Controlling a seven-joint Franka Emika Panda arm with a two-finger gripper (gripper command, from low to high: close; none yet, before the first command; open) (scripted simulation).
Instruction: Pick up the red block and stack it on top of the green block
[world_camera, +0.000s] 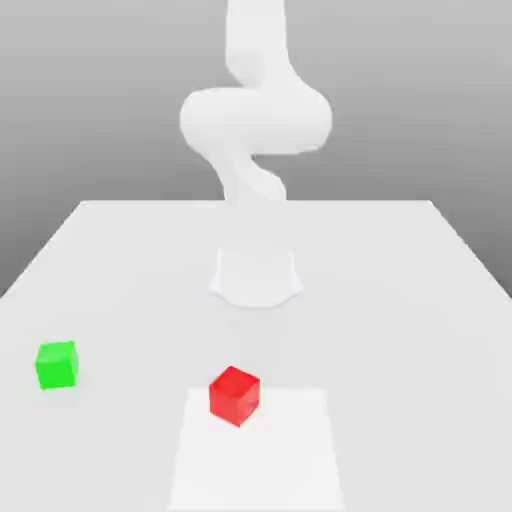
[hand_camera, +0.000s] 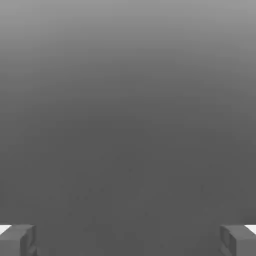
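Two cubes rest on the table (world_camera: 400, 350) in the exterior view: the green block (world_camera: 57, 365) lower left, the red block (world_camera: 235, 396) bottom centre, overlapping a white patch (world_camera: 270, 460); nothing stands between them. Hand view: the gripper (hand_camera: 128, 241) is spread wide, empty.

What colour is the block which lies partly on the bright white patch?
The block is red; this shows best in the exterior view.
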